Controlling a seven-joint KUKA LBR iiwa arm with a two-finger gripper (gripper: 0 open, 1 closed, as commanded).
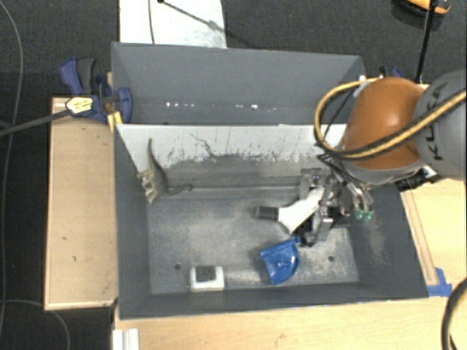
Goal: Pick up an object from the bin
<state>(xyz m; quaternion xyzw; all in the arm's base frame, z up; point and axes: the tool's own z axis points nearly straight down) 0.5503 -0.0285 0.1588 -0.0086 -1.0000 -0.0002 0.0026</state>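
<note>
White wedge (295, 214), dark stubby end

Your single camera looked down on the grey bin (211, 232) from above, tilted perhaps from its near side, close enough to frame all four walls, the arm (383, 122) at right.

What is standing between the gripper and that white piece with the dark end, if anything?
Nothing visible. The gripper is right against the white piece, at its right end. The blue thing lies close by, toward the bin's near wall, not between them.
</note>
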